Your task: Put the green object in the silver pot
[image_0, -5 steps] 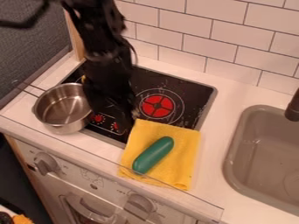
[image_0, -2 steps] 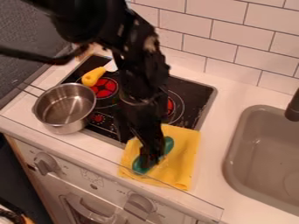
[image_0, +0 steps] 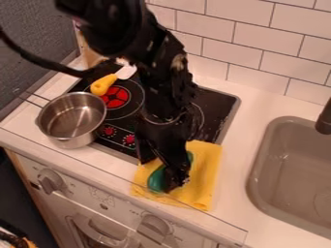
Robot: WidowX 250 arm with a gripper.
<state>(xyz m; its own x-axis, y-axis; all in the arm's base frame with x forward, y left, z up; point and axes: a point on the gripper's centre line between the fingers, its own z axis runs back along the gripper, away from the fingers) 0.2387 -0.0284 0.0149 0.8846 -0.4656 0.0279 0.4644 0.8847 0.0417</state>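
"What's at the left?"

"The silver pot [image_0: 72, 141], by the desk's [image_0: 240, 150] left edge, its handle pointing back and left. Next, a yellow-handled utensil [image_0: 101, 85] on the stovetop [image_0: 218, 102], near its left edge."

"And the green object [image_0: 156, 180]?"

"On the yellow cloth [image_0: 207, 167], near the desk's front edge, partly behind the claw [image_0: 173, 182]."

"Is the claw gripping it?"

"Can't tell, open or closed. Farther right, there's the sink [image_0: 257, 169]."
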